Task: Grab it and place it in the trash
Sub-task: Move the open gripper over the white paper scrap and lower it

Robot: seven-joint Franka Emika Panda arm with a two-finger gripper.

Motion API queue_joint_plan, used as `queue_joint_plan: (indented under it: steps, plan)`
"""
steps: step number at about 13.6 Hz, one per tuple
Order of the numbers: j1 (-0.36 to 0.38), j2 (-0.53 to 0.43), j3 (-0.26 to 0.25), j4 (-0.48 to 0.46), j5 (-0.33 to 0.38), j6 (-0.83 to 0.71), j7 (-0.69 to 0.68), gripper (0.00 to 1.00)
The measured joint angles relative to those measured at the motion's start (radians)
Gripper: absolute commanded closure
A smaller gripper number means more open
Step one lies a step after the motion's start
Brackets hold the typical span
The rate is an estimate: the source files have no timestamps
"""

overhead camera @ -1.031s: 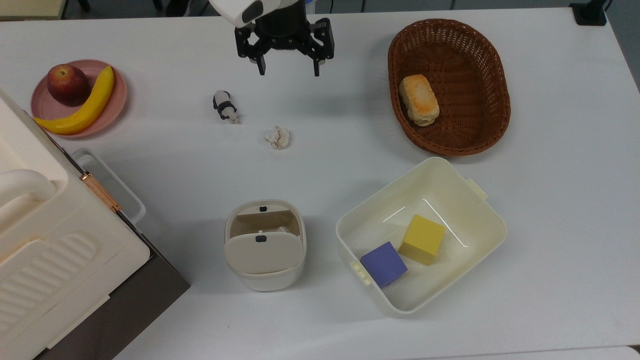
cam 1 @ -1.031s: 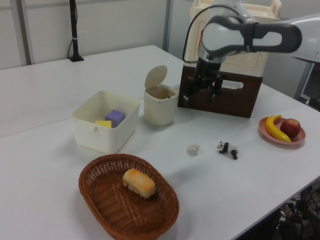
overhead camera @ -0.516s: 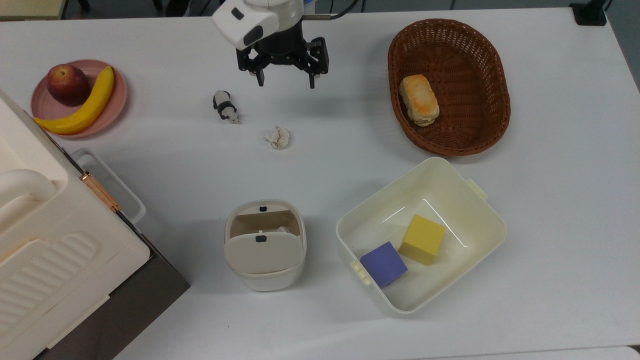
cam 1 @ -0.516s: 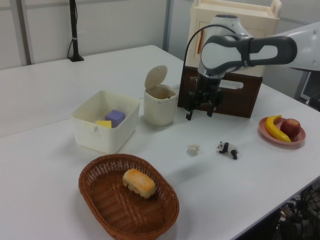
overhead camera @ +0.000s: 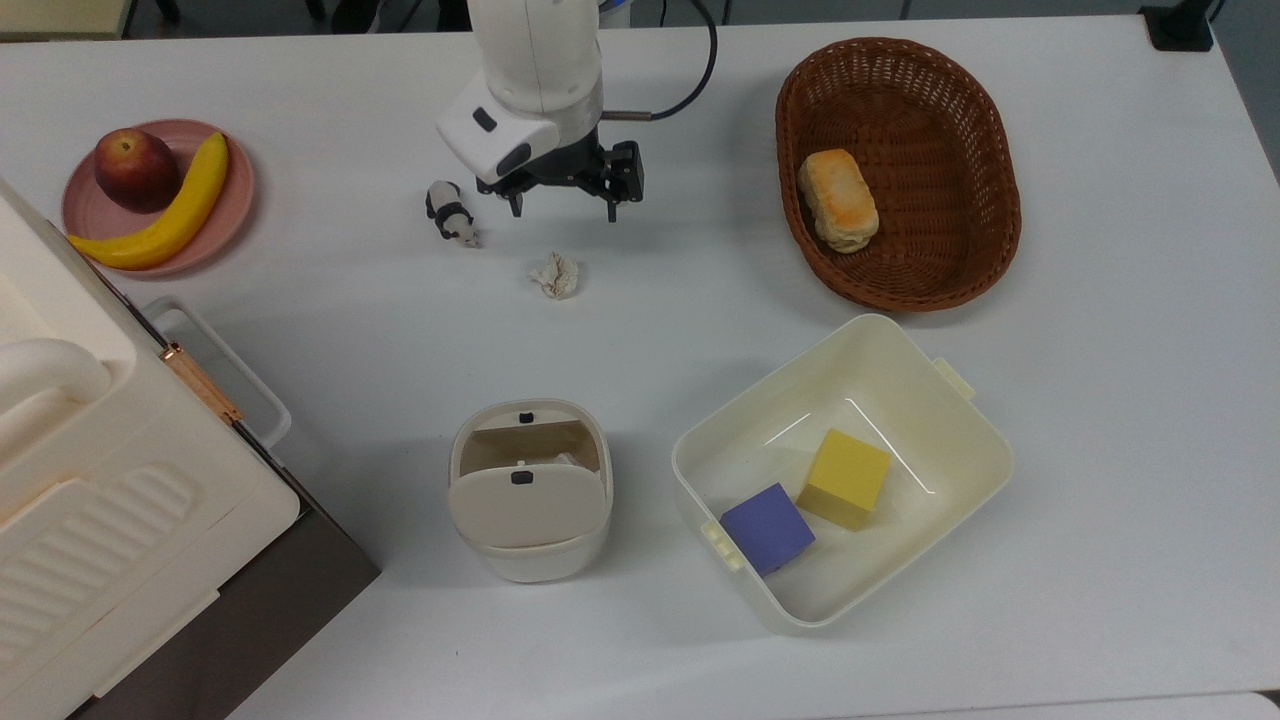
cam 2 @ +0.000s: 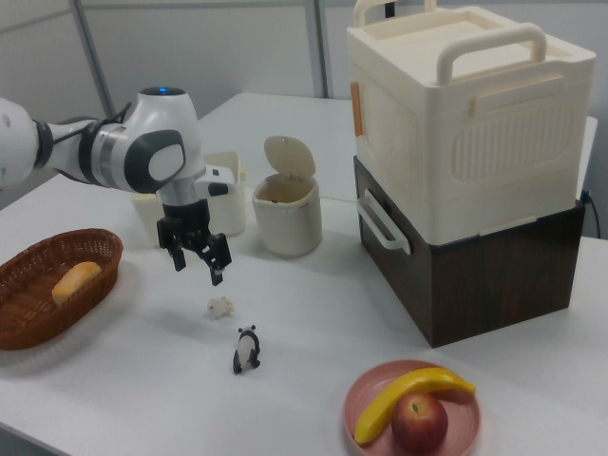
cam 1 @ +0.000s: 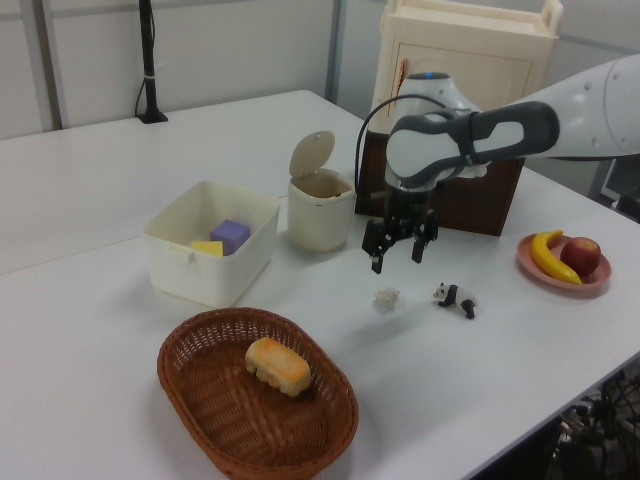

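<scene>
Gripper [overhead camera: 562, 211] hangs above the table with fingers apart, near the roundish, axis-less paper wad [overhead camera: 555, 275].

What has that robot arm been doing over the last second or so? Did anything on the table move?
The hand has come down and forward toward the paper wad, from the top view's upper edge to just above it, fingers open, holding nothing. The wad, the panda, the trash bin with its lid up, and the tub stayed put.
</scene>
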Motion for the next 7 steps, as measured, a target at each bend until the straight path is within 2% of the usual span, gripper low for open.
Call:
queue_joint_plan:
  steps: [7]
  plan:
    - [-0.001, 0.076, 0.0, 0.0, -0.016, 0.047, 0.0, 0.0]
